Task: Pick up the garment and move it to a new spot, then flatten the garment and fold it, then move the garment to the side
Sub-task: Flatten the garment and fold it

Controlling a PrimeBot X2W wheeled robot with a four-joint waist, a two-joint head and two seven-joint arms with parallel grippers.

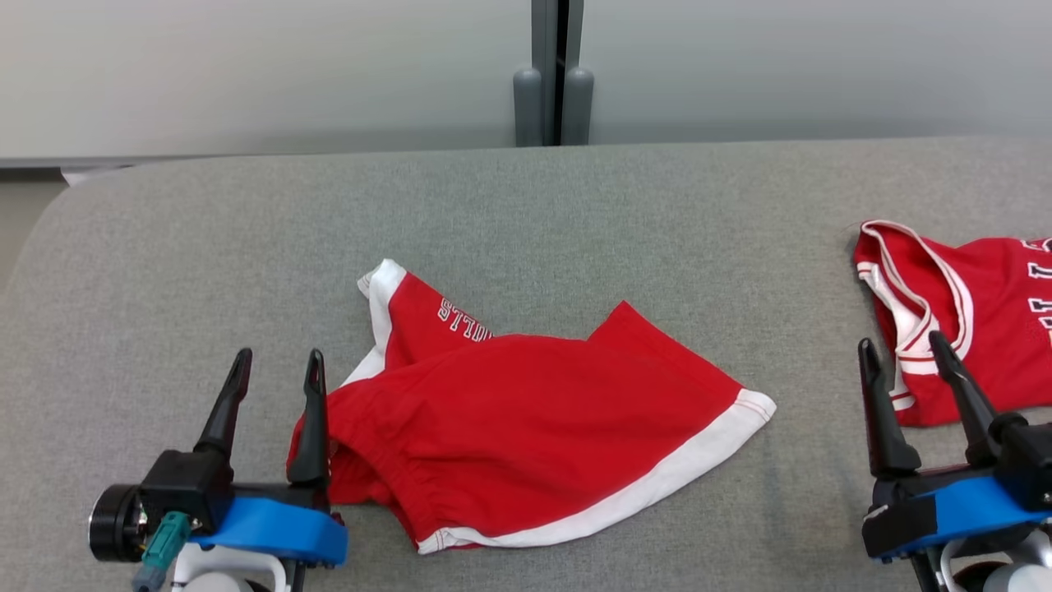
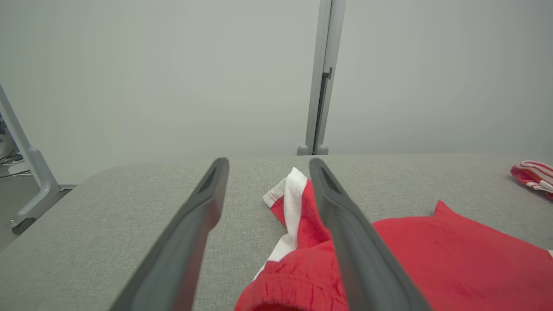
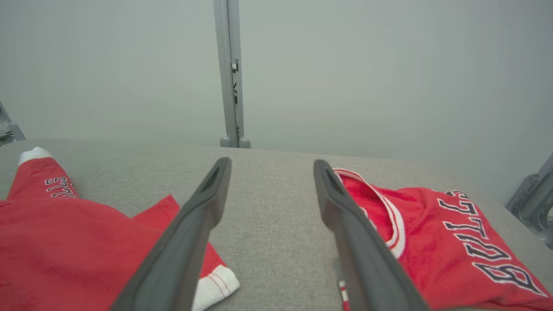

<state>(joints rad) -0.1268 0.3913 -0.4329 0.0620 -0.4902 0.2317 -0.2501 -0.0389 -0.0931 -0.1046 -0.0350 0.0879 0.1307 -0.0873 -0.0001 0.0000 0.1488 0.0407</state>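
Left gripper (image 1: pixel 279 355) and right gripper (image 1: pixel 900 340) gape wide, empty (shorts (image 1: pixel 526 427) rumpled near table's (image 1: pixel 575 230) front edge): pinch opposite corners, pull taut.

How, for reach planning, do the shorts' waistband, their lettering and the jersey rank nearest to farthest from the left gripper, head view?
1. Waistband, beside the left gripper.
2. Lettering, farther back, rightward.
3. Jersey, far right.

A lab-like test bay: grey fabric-covered table (image 1: pixel 526 205) before plain partition panels (image 1: pixel 246 74).
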